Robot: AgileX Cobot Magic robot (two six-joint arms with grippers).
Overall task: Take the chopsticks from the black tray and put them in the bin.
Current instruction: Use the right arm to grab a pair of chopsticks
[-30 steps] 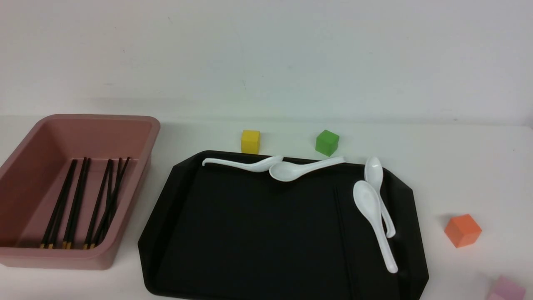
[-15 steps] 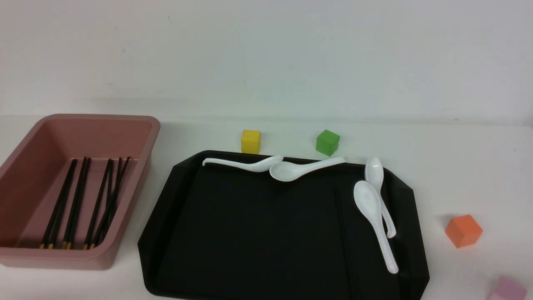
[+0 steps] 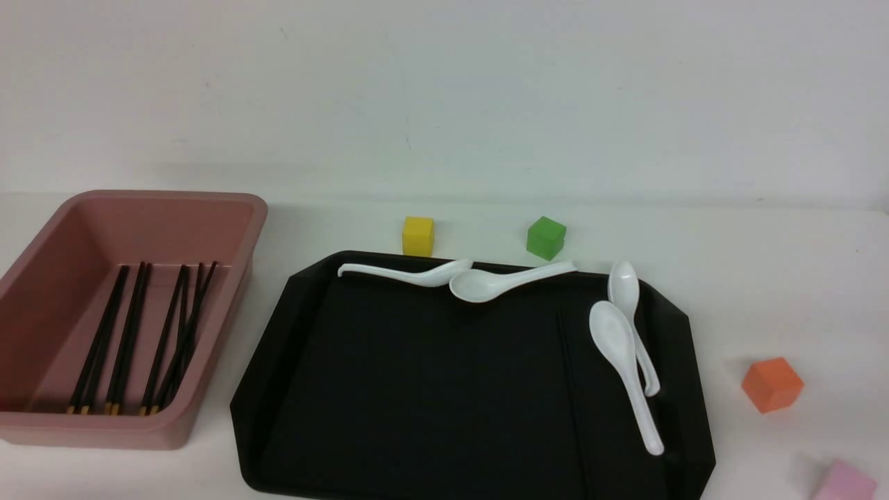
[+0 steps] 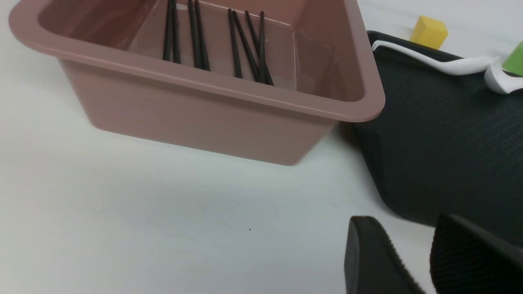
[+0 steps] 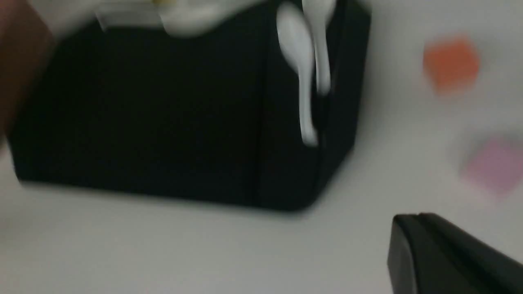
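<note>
Inside the bin, your chopsticks lay where they belonged; another seemed left in the black tray. With nothing to carry, your left gripper's jaws stood a bit apart, your right gripper's shut, both empty.

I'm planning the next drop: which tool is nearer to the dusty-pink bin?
Left. The left tool hangs just short of the dusty-pink bin; the right tool is farther off, nearer the black tray's spoon end.

Pale, faintly scuffed wall behind white tabletop
</note>
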